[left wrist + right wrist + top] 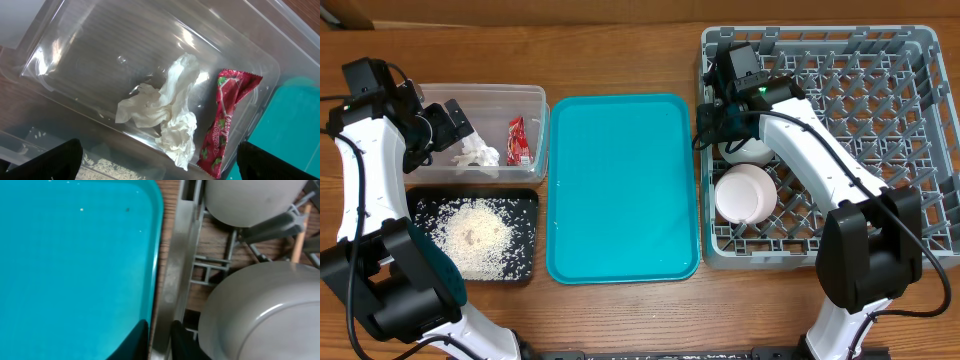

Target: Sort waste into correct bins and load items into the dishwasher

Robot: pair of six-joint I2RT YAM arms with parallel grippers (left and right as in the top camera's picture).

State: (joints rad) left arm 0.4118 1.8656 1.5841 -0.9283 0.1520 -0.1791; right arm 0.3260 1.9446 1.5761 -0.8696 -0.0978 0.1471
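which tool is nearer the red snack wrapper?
Left. The left tool hangs over the clear tub, beside the red wrapper; the right tool is across the teal tray, by the dish rack.

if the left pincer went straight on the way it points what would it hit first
Probably the crumpled white tissue in the clear tub, which lies about centred ahead of the open left pincer; the red wrapper sits off to the side. Depth is unclear.
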